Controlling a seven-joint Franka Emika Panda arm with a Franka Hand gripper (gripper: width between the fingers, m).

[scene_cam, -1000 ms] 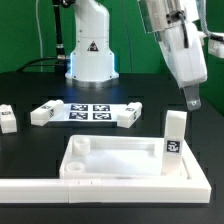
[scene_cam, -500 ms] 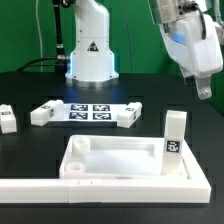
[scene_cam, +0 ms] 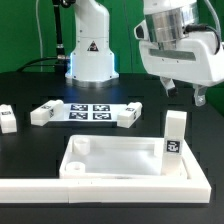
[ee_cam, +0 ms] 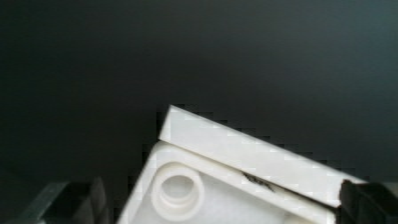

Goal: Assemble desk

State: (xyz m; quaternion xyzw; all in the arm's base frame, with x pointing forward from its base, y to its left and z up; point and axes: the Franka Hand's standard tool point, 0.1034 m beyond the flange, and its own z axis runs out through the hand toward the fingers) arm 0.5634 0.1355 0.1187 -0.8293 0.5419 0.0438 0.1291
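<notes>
Exterior view: claw (scene_cam: pixel 184 93) released, empty, aloft; nearest loose leg (scene_cam: pixel 128 116) wants a square, centred grasp before seating in desk top (scene_cam: pixel 110 160).

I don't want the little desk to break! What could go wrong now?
1. The open gripper hangs high, close to the upright leg in the desk top's corner. Coming down, it might knock that leg over.
2. Two loose legs lie right beside the ends of the marker board. The gripper could catch the board while grabbing one.
</notes>
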